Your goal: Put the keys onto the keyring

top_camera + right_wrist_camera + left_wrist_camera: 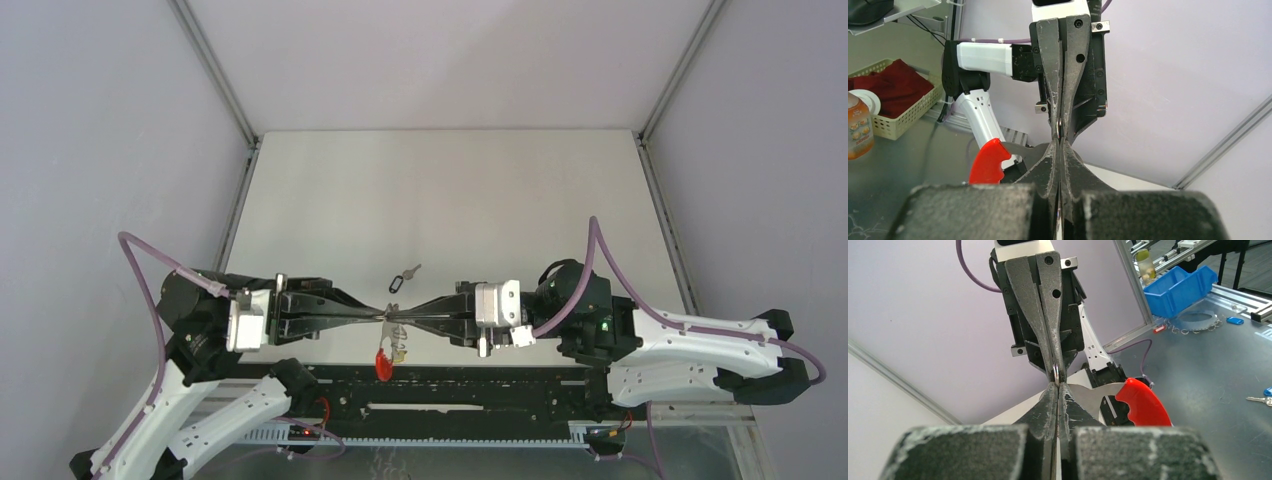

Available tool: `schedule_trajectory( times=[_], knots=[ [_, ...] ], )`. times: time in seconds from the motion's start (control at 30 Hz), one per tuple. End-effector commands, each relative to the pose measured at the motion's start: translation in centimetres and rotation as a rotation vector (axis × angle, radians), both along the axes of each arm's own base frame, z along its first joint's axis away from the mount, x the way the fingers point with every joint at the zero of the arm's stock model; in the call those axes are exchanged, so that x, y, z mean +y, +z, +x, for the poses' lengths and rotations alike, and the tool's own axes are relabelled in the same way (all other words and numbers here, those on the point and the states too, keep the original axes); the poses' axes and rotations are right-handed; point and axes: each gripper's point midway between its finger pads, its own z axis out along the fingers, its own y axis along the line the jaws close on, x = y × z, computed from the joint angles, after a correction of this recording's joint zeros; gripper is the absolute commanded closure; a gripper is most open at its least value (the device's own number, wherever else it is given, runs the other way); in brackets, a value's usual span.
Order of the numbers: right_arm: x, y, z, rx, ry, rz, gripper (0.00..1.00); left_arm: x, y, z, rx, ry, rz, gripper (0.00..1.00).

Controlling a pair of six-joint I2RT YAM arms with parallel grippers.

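Observation:
My left gripper [381,318] and right gripper [399,320] meet tip to tip above the table's near edge. Both are shut on a silver wire ring of the keyring. The ring [1054,372] shows edge-on between the right gripper's fingers in the left wrist view. The keyring's red band [383,364] hangs below the tips, with silver pieces beside it. It also shows in the left wrist view [1143,402] and the right wrist view [988,162]. The black-tagged key [403,279] lies on the table just behind the grippers. I cannot make out the yellow-tagged key.
A black slotted rail [470,385] runs along the near edge under the grippers. Metal frame posts [243,190] border the white table on both sides. A blue bin [1180,287] and a basket with red cloth [895,97] stand outside the enclosure.

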Motion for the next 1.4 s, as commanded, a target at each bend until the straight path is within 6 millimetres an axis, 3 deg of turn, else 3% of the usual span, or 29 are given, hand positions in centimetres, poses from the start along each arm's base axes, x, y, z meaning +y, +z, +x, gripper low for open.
schedule_trajectory(
  times=[0.0,0.03,0.1,0.2,0.23,0.3,0.4,0.53,0.63,0.7,0.73,0.83,0.93,1.1,1.37],
  knots=[
    [0.7,-0.9,0.6,0.016,-0.037,-0.028,1.0,0.0,0.3,0.3,-0.018,0.02,-0.021,1.0],
    [0.7,-1.0,0.6,0.023,-0.038,-0.032,0.98,0.0,0.3,0.3,-0.016,0.023,-0.021,1.0],
    [0.4,-1.1,1.1,0.051,-0.059,-0.04,0.79,0.0,0.1,0.6,-0.026,0.044,-0.016,1.0],
    [-1.2,-0.8,2.5,0.119,-0.116,-0.043,0.44,0.2,-2.0,1.9,-0.102,0.128,0.045,1.0],
    [-1.9,-0.9,3.0,0.138,-0.133,-0.05,0.39,0.3,-2.8,2.2,-0.132,0.149,0.068,1.0],
    [-3.2,-1.1,4.1,0.182,-0.18,-0.066,0.34,0.4,-4.6,2.7,-0.208,0.174,0.111,1.0],
    [-4.3,-3.9,6.3,0.254,-0.274,-0.161,0.33,0.7,-7.1,3.3,-0.249,0.201,0.18,1.0],
    [-5.5,-7.8,9.0,0.37,-0.372,-0.214,0.3,0.7,-8.8,3.9,-0.21,0.216,0.243,1.0],
    [-6.8,-10.3,11.8,0.451,-0.513,-0.233,0.2,0.7,-9.9,4.3,-0.182,0.23,0.272,1.0],
    [-7.5,-12.1,13.3,0.504,-0.589,-0.261,0.03,0.7,-10.7,4.8,-0.164,0.251,0.291,1.0],
    [-7.8,-13.1,13.9,0.525,-0.611,-0.282,0.01,0.7,-11.2,5.2,-0.148,0.27,0.301,1.0],
    [-7.9,-15.5,14.9,0.63,-0.638,-0.299,0.0,0.7,-11.8,7.0,-0.061,0.338,0.307,1.0],
    [-8.7,-17.1,17.3,0.83,-0.776,-0.198,0.0,1.2,-12.2,9.8,0.077,0.42,0.293,1.0],
    [-8.4,-22.9,20.5,0.827,-0.907,-0.258,0.0,3.5,-13.3,14.6,0.208,0.552,0.32,1.0],
    [-3.0,-30.0,23.1,0.918,-0.912,-0.44,0.15,7.7,-17.5,17.9,0.288,0.714,0.409,1.0]
  ],
)
